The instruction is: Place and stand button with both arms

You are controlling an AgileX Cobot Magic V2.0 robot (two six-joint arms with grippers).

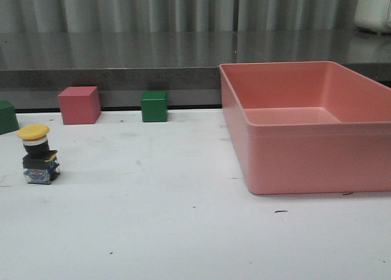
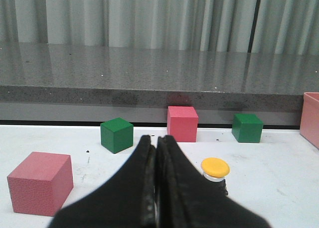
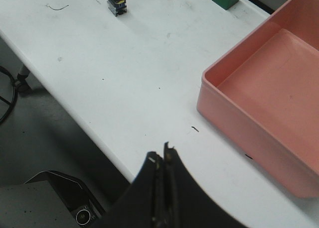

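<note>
The button [image 1: 38, 154] stands upright on the white table at the left, yellow mushroom cap on top, black collar and dark blocky base with blue and clear parts below. It also shows in the left wrist view, button [image 2: 215, 171], partly behind my fingers, and far off in the right wrist view, button [image 3: 116, 1]. My left gripper [image 2: 154, 141] is shut with nothing in it, a little short of and beside the button. My right gripper [image 3: 163, 156] is shut and empty, over the table's front edge, far from the button. Neither arm shows in the front view.
A large pink bin [image 1: 308, 126] takes up the right of the table. Along the back stand a pink cube [image 1: 79, 104], a green cube [image 1: 154, 106] and another green cube [image 1: 7, 116] at the left edge. A further pink cube [image 2: 41, 183] sits near the left gripper.
</note>
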